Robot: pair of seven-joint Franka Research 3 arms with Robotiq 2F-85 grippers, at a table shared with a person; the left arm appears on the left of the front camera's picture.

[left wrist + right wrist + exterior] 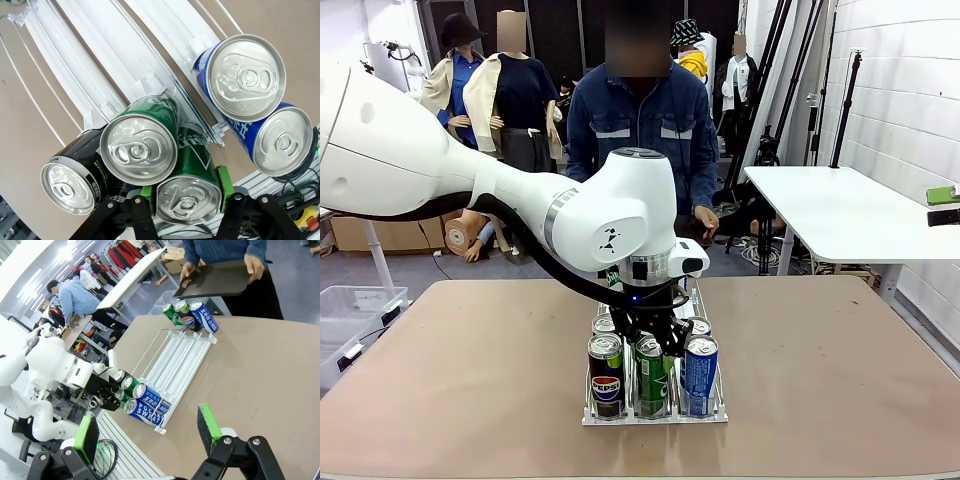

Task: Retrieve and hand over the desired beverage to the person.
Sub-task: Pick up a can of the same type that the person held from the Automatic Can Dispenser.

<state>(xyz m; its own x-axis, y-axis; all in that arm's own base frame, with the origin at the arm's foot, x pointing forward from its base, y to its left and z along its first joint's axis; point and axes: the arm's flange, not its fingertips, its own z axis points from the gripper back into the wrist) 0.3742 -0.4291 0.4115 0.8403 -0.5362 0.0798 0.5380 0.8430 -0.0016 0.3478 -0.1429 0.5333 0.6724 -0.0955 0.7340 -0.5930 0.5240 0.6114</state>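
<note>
My left jaws are clenched on the upright front green can [187, 197]. The person [640, 125] stands straight across the tabletop [470, 350]. My right jaws hang released.

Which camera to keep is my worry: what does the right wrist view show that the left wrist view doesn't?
The right wrist view adds the person holding a dark tray, three cans at the far end of the white rack, and the open right gripper. The left wrist view adds the close look: the left gripper shut with green pads on either side of the front green can. Both show the rack and the blue cans.
</note>
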